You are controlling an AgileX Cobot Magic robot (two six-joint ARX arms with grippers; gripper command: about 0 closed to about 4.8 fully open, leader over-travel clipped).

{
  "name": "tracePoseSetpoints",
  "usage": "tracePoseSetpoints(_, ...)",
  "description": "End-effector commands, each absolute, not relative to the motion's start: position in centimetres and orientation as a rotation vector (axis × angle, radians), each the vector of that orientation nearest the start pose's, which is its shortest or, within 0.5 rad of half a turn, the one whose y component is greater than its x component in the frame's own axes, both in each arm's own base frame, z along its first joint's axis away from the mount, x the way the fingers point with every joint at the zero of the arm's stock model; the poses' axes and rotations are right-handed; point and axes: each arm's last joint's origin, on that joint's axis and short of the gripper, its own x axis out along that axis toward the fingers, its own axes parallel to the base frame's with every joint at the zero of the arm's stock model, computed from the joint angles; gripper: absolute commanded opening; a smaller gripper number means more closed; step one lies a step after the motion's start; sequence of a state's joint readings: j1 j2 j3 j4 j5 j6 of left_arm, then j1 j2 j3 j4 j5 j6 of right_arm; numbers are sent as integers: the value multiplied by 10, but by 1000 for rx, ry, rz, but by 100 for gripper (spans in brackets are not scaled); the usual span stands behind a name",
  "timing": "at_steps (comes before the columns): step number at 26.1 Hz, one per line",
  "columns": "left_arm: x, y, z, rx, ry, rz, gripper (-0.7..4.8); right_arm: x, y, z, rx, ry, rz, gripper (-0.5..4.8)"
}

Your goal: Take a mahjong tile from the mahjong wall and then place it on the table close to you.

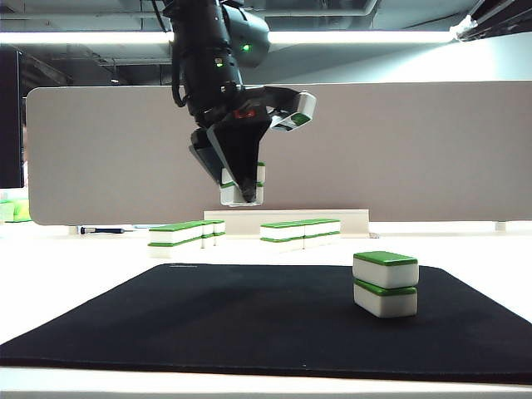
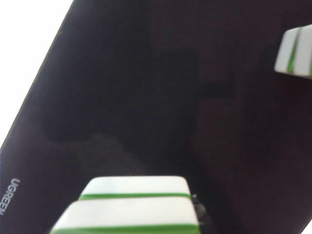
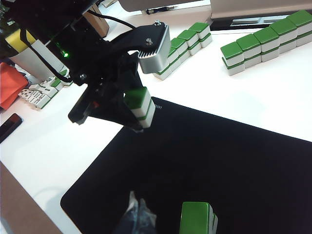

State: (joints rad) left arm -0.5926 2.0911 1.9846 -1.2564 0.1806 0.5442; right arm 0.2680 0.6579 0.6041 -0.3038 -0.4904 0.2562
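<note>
Right wrist and exterior views show the left end effector [image 3: 139,114] gripping stacked tiles [image 3: 141,105].

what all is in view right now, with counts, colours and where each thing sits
mahjong wall: two rows, white tiles with green backs, stacked two high, on the white table beyond the mat
held tiles: a two-high stack, white and green, in the air above the mat's far part
lone stack: two tiles, white and green, on the mat's near right
mat: one, black, on the table
table: one, white
partition panel: one, grey-beige, behind the table
loose tiles: a few, white-faced, beyond the mat near the left arm
left gripper: black, fingers closed on the held tiles
right gripper: dark, at the bottom edge of the right wrist view, state unclear
</note>
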Motion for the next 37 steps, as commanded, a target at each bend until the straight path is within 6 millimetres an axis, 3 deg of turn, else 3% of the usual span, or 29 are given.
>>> tracePoseSetpoints(1, 343, -244, 274, 709, 1149, -1049, 213, 137, 52, 282, 277, 437, 705, -1)
tracePoseSetpoints(7, 327, -259, 268, 751, 1192, -1093, 213, 138, 52, 282, 277, 437, 704, -1)
tracePoseSetpoints(12, 316, -250, 283, 751, 1230, -1090, 213, 138, 52, 282, 277, 437, 704, -1)
tracePoseSetpoints(15, 309, -244, 298, 748, 1208, -1088, 213, 138, 52, 282, 277, 436, 703, -1)
tracePoseSetpoints(22, 276, -218, 365, 728, 1010, -1071, 212, 138, 52, 282, 277, 436, 703, -1)
tracePoseSetpoints(27, 252, -182, 407, 682, 912, -977, 212, 138, 52, 282, 277, 437, 703, -1)
tracePoseSetpoints(37, 217, -138, 448, 620, 801, -868, 211, 138, 52, 282, 277, 437, 703, -1)
